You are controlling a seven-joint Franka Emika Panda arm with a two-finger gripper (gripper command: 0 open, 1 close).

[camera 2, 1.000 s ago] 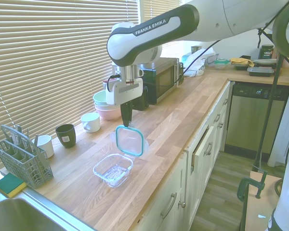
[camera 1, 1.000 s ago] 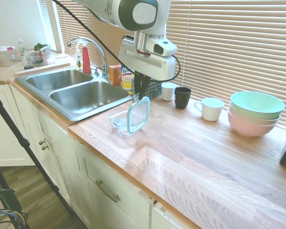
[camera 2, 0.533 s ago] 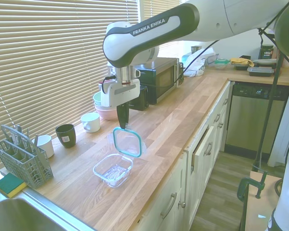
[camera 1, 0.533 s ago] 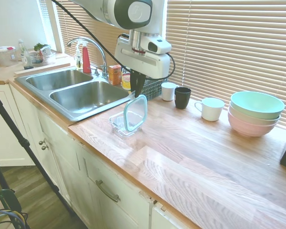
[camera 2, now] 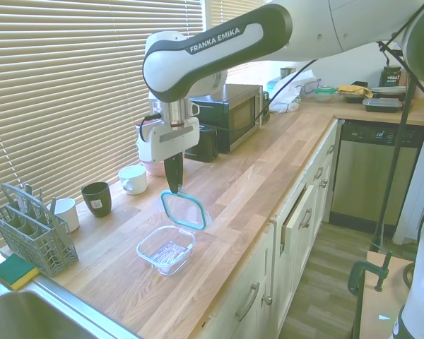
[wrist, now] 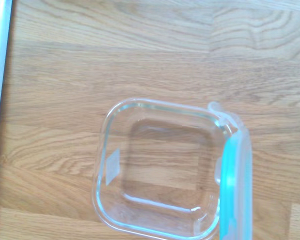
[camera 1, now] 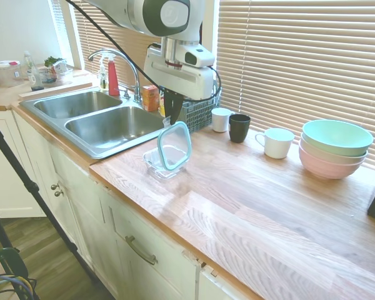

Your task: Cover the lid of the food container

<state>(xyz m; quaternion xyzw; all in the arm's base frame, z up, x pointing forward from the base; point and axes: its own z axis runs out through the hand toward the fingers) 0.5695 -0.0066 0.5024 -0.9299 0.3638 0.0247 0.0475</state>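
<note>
The clear lid [camera 1: 174, 146] with its teal rim hangs tilted from my gripper [camera 1: 173, 122], which is shut on its upper edge. The lid [camera 2: 184, 210] hovers just above the edge of the clear glass food container [camera 2: 167, 249], which sits empty on the wooden counter. From the second exterior view, my gripper [camera 2: 173, 188] is above and slightly right of the dish. The wrist view looks straight down into the food container [wrist: 160, 170], with the lid [wrist: 236, 185] seen edge-on beside it.
A double steel sink [camera 1: 106, 122] lies left of the dish. A slotted basket [camera 1: 197, 114], three cups [camera 1: 239, 127] and stacked pastel bowls [camera 1: 335, 147] line the window side. A microwave [camera 2: 230, 116] stands further along the counter.
My gripper has carried the lid toward the sink side, bringing it from beside the dish to its edge. The lid has also tilted flatter.
</note>
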